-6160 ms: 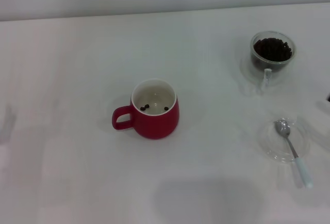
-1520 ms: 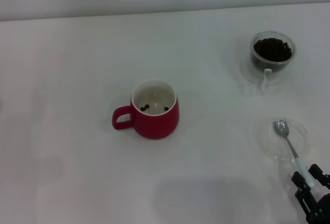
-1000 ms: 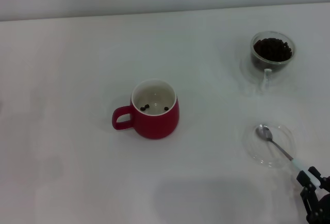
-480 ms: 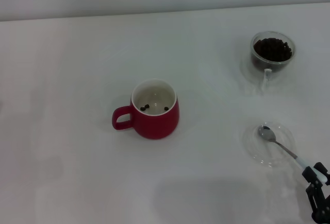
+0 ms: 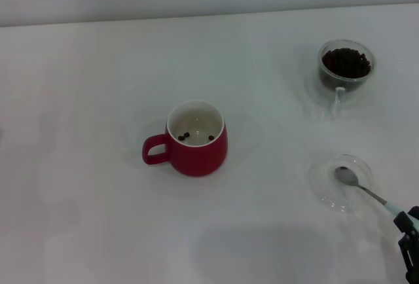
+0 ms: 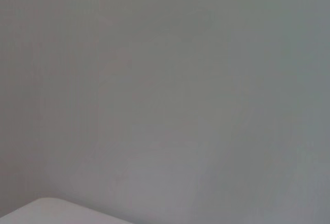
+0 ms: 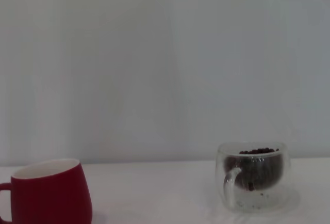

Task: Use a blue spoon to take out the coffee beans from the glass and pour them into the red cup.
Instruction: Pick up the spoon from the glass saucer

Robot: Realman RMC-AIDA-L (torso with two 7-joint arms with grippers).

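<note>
Holding: the right gripper (image 5: 410, 226) at the near right corner of the head view is clamped on the pale handle end of the blue spoon (image 5: 366, 192).
Spoon: its metal bowl lies over the clear saucer (image 5: 327, 180), the neck slanting from the saucer's near-right rim toward the gripper; whether the bowl touches the saucer I cannot tell.
Glass: the glass (image 5: 346, 65) stands at the far right of the table (image 5: 98, 101), well apart from the saucer, handle turned toward the robot, with a heap of coffee beans (image 5: 346, 61) inside.
Red cup: the red cup (image 5: 196, 139) stands mid-table, upright, handle toward the robot's left, a few loose beans on its white bottom.
Open room: bare table lies between cup and saucer and between saucer and glass; the gripper sits against the picture's right edge, cut off by it.
Right wrist view: it shows the red cup (image 7: 49, 192) and the glass (image 7: 253, 181) from the side, beans (image 7: 258, 166) filling the upper part of the glass, a plain wall behind; spoon and saucer stay out of it.
Left wrist view: only a blank wall and a pale corner.
Left gripper: not seen in any view.
</note>
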